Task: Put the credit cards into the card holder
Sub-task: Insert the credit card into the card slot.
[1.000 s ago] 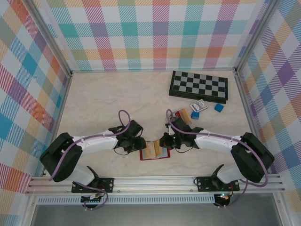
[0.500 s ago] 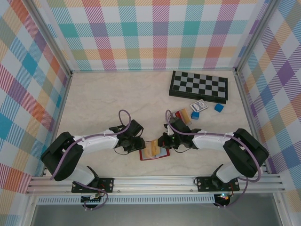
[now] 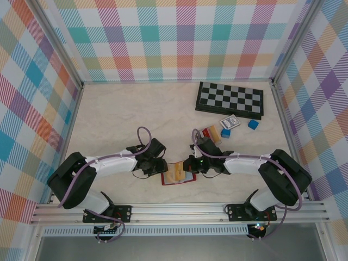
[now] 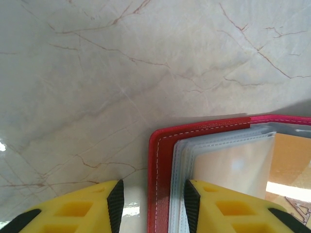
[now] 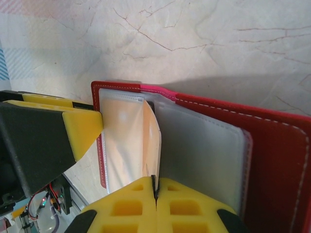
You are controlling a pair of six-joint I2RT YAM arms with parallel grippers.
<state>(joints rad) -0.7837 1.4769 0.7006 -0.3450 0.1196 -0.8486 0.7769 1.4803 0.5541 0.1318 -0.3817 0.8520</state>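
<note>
**Top view:** red leather-like folding card holder [image 3: 176,184] lies open, lower centre of frame. Nothing surely stowed yet; judged under halfway. Count: one holder. Two loose thin plastic cards up-right of it, red card [image 3: 205,131] and orange-tan card [image 3: 213,134], touching. Third card at holder.

**Left wrist:** left gripper [image 4: 151,206] at bottom of frame, jaws part-open, straddling holder's red edge, not clamped.

**Right wrist:** right gripper [image 5: 155,191] at bottom centre, jaws closed on thin orange-yellow plastic card [image 5: 150,136] standing on edge among clear sleeves. Cannot tell whether it is seated in a sleeve.

White arms [image 3: 111,163], purple cables [image 3: 142,131], yellow fingers [image 5: 141,187]
</note>
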